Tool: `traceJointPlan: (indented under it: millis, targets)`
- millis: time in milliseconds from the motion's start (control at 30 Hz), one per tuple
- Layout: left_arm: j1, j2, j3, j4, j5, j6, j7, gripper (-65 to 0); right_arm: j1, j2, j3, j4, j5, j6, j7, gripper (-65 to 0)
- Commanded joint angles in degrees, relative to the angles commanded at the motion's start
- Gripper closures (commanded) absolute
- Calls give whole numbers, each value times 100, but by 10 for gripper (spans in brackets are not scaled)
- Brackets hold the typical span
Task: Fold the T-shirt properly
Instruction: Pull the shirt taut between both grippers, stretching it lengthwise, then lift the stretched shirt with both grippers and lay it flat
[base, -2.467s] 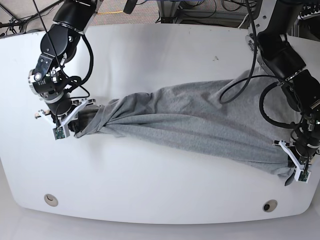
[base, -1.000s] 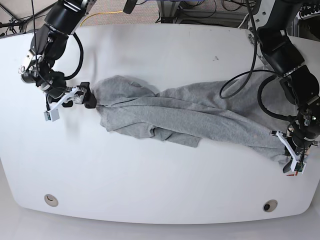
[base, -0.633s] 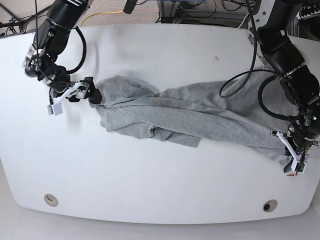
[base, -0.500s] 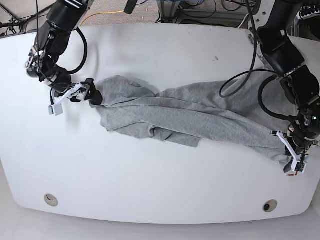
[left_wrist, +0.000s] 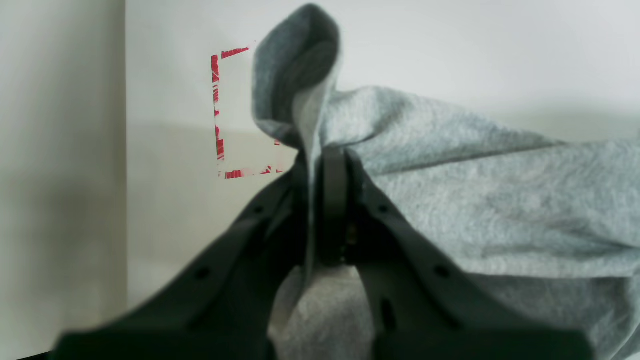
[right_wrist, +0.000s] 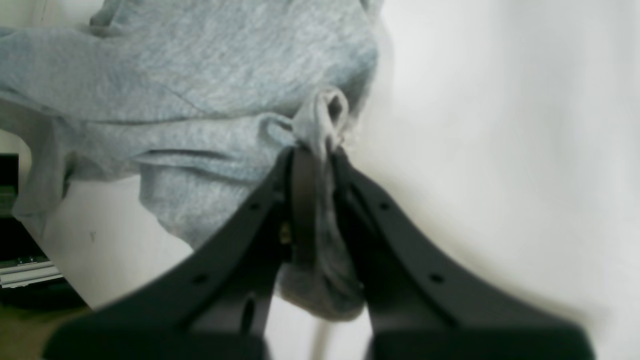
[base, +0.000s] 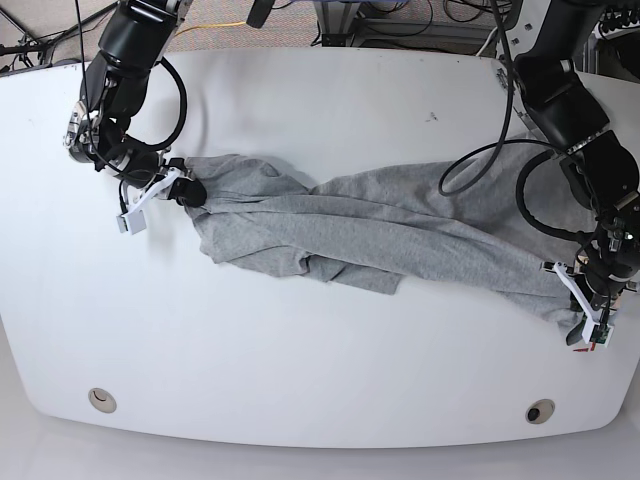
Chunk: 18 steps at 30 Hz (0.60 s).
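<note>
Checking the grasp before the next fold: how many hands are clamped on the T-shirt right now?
2. The right hand pinches the T-shirt at its end on the base view's left; the left hand pinches the opposite end, near the table edge on that view's right.

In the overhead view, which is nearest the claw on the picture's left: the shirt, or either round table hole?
1. T-shirt: pinched in that right gripper.
2. Left hole: front-left edge.
3. Right hole: front-right edge, farthest.

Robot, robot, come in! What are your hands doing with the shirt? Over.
Left end effector shut on shirt. Right end effector shut on its other end. Shirt stretched, bunched on table. Nothing in the way.
</note>
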<state>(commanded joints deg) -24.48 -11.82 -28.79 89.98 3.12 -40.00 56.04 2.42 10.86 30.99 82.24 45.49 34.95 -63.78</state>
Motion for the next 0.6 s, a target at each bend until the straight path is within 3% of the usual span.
traceJointPlan:
  millis: [233, 367, 467, 600]
  targets:
    - [0, 0, 9, 53, 0, 0, 0, -6, -334, 18, 0, 1029, -18, -9, -26, 0]
    - [-97, 44, 18, 62, 0, 0, 9, -6, -299, 229, -53, 1284, -18, 9, 0, 0]
    - [-396, 334, 0, 70, 35, 0, 35, -4, 88, 413, -53, 1257, -18, 35, 0, 0]
    - [-686, 448, 0, 290, 44, 0, 62, -4, 668, 695, -62, 1248, -35, 44, 0, 0]
